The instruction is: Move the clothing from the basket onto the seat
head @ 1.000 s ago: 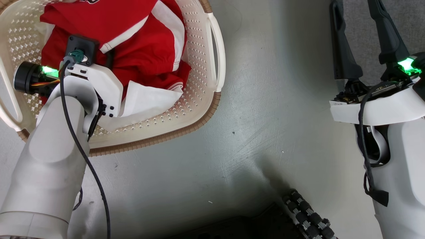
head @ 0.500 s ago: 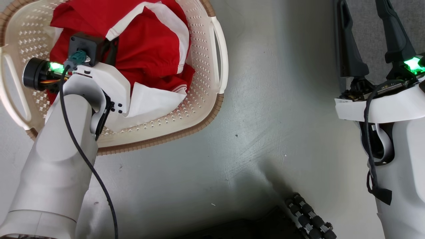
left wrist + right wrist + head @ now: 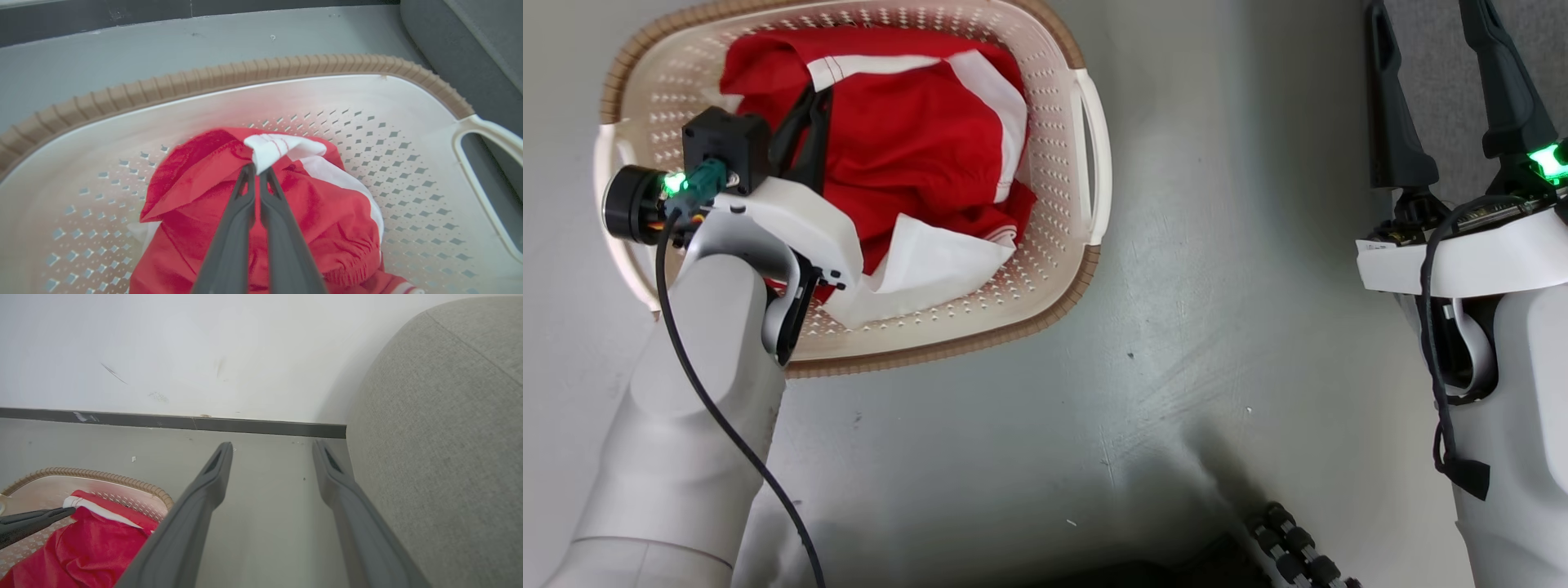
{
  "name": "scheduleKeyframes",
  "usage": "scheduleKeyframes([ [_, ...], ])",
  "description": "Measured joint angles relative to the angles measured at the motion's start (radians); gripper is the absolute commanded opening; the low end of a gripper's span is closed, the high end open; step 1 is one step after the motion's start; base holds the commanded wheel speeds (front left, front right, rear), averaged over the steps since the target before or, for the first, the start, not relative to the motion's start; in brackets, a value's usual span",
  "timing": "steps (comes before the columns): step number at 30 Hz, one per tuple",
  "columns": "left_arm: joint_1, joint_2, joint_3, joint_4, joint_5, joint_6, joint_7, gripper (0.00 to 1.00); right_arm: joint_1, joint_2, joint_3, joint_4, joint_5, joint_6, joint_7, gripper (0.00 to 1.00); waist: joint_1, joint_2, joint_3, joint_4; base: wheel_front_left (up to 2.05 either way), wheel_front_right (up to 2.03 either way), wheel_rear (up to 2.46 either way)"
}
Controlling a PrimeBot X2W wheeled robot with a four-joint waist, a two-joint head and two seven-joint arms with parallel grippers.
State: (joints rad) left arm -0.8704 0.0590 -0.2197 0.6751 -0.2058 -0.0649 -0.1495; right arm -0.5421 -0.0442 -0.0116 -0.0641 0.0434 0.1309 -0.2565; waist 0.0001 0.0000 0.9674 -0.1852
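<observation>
- Left gripper (image 3: pixel 256 170): reaches into the basket (image 3: pixel 1058 212), fingers clenched together, tips pinching a white-edged fold at the top of the clothing (image 3: pixel 915 155). The fold peaks at the tips, so the grasp looks firm.
- Basket: stands on the floor (image 3: pixel 1176 343), on the robot's left. The clothing lies bunched inside it, red with white panels. One white panel drapes toward the near wall. I cannot tell whether it is one garment or several.
- Floor between basket and seat: grey and scuffed.
- Right gripper (image 3: pixel 273 446): released, fingers well apart, holding nothing. It hovers above the floor just beside the seat (image 3: pixel 441 437).
- Seat: grey upholstery at the far right, well apart from the basket. No clothing is on the part in view.

Step in hand (judged): pick-up made, lift-out not yet done. The task is at an early stage.

Next move calls for:
- Raise the left arm high enough that the trailing fabric clears the brown rim.
- Then carry it rightward across the floor to the seat.

Risks:
- A hem snagging on a handle and dragging the light basket.
- The pinch slipping off the thin fold.
</observation>
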Motion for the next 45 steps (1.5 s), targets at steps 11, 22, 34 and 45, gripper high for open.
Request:
scheduleKeyframes([
  [11,0.067,-0.021,0.012,-0.030,-0.062,-0.012,-0.078,0.00,0.020,-0.001,-0.019,0.017,-0.038,0.000,0.000,1.00,0.0000,0.0000,-0.076,0.048,0.00,0.00,0.00],
  [22,0.166,-0.027,0.010,-0.115,-0.119,-0.027,-0.099,0.00,0.076,-0.001,-0.037,0.037,-0.065,0.000,0.000,1.00,0.0000,0.0000,-0.186,0.099,0.00,0.00,0.00],
  [34,0.281,-0.030,0.018,-0.285,-0.193,-0.044,-0.100,0.00,0.139,-0.001,-0.059,0.054,-0.076,0.000,0.000,1.00,-0.0001,0.0000,-0.323,0.141,0.00,0.00,0.00],
  [45,0.420,-0.028,-0.023,-0.424,-0.250,-0.045,-0.100,0.00,0.231,-0.001,-0.074,0.081,-0.088,0.000,0.000,1.00,-0.0001,0.0000,-0.460,0.171,0.00,0.00,0.00],
])
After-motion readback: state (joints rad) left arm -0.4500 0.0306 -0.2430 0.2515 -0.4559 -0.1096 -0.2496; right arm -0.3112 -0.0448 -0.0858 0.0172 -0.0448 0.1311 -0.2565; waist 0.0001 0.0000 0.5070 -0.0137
